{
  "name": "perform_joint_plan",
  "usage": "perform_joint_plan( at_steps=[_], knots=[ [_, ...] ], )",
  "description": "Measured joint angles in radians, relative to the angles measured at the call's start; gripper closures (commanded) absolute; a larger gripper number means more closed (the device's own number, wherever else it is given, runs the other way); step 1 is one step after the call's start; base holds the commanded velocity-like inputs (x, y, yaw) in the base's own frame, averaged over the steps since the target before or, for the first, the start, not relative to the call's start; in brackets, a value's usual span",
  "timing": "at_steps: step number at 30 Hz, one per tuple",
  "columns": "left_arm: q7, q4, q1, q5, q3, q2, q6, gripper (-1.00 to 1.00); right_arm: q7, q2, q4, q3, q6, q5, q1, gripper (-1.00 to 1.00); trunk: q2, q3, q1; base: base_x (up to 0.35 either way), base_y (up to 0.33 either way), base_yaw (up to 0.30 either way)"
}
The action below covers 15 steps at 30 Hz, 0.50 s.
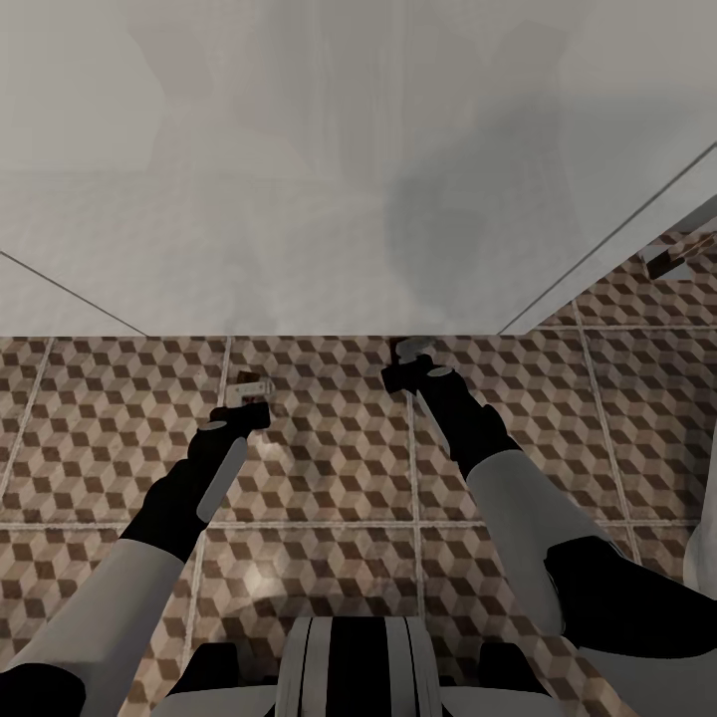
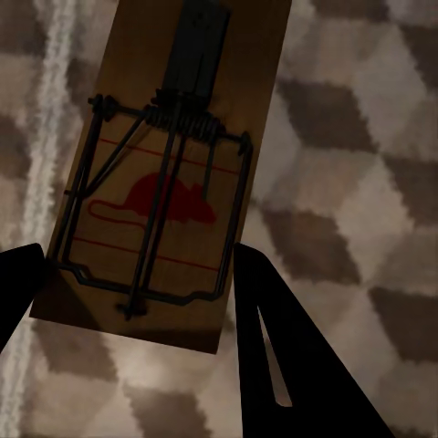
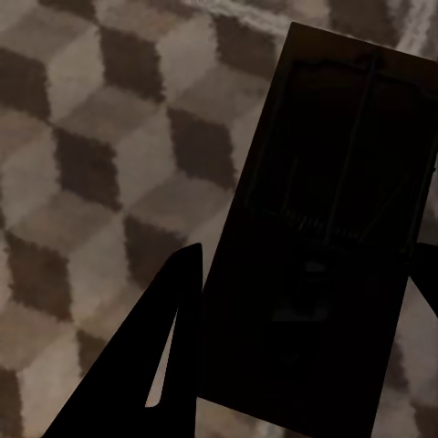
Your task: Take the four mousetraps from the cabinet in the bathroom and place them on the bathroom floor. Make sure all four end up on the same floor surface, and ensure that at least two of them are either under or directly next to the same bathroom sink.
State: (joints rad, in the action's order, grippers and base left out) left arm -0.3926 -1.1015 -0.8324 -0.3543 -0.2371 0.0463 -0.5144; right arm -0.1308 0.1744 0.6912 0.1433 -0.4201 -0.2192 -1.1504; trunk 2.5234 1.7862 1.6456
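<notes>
**A:** Where are the traps right now?

**B:** One in each hand. In the left wrist view a mousetrap (image 2: pixel 160 182) sits between the two dark fingers (image 2: pixel 292 356) of the left gripper (image 2: pixel 137 301), which are narrowed onto its long edges. It is a wooden board with a red mouse printed on it, a coil spring across the middle and a wire bar. The patterned bathroom floor (image 2: pixel 365 182) lies beyond it.

**A:** And the other arm?

**B:** Much the same, only in shadow. The right gripper (image 3: pixel 301 310) has its fingers (image 3: pixel 160 356) closed against the sides of a second mousetrap (image 3: pixel 319 237); I can just make out the wire and spring on its face. In the head view both grippers, left (image 1: pixel 249 390) and right (image 1: pixel 410 360), hang over the tiles just in front of a white unit (image 1: pixel 299 199), which I take to be the bathroom sink seen from above.

**A:** How would you expect these to handle?

**B:** I'd judge them light and rigid, so little squeeze is needed. The board is thin, and a smooth wooden edge could slip or twist between the pads. The long edges are the place to hold. I'd keep the fingers off the spring and bar, in case the bar snaps over.

**A:** Anything else on the floor?

**B:** A small brown object (image 1: pixel 669 263) lies on the tiles far to the right of the right fingers. It is too small to identify.
</notes>
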Motion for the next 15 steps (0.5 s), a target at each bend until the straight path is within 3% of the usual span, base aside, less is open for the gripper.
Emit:
perform_joint_plan(
  at_steps=[8, 15],
  knots=[
    [-0.006, 0.003, 0.000, 0.003, -0.002, -0.007, 0.000, 1.00, 0.000, 0.000, -0.001, 0.000, 0.001, 0.000, 0.000, 1.00, 0.000, 0.000, 0.000, 0.000, 0.000, 0.000],
    [-0.060, 0.005, 0.000, 0.041, -0.007, -0.013, 0.021, 1.00, 0.000, 0.000, -0.001, 0.000, 0.001, 0.000, 0.000, 1.00, 0.000, 0.000, 0.000, 0.000, 0.000, 0.000]
  ],
)
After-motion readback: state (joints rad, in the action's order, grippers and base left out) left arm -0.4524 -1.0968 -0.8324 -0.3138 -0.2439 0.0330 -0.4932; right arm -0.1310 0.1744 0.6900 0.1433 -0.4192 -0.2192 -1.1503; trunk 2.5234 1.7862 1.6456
